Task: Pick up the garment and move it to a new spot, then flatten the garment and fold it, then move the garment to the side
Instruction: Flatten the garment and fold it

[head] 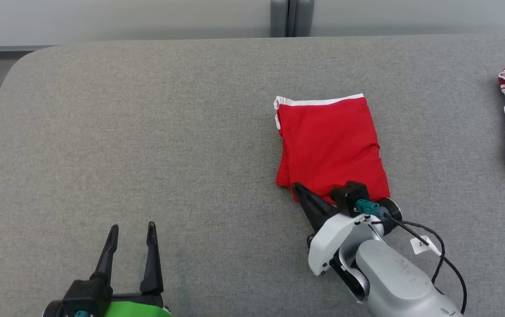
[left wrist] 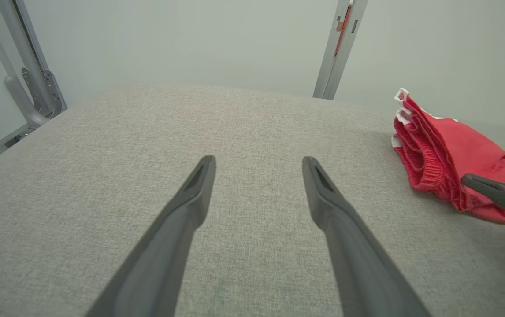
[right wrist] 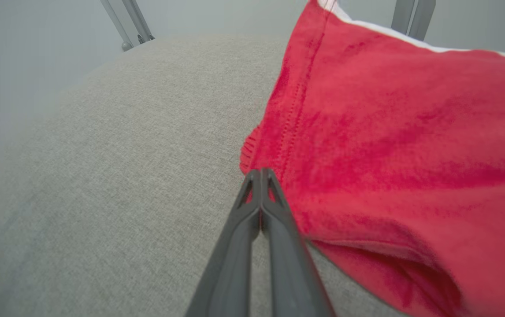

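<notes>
- Right gripper (head: 298, 188) is resting clenched (nothing visibly pinched), tips at the folded red garment (head: 329, 141), at its near-left corner.
- Left gripper (head: 132, 228) is hovering spread, well apart.
- Grey fabric table (head: 146, 132) is carrying the garment; pale wall (head: 124, 17) behind.

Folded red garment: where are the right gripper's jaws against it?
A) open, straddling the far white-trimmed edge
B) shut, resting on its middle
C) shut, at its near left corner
C: the right gripper has its jaws pressed together, tips at the near left corner of the folded red garment.
</notes>
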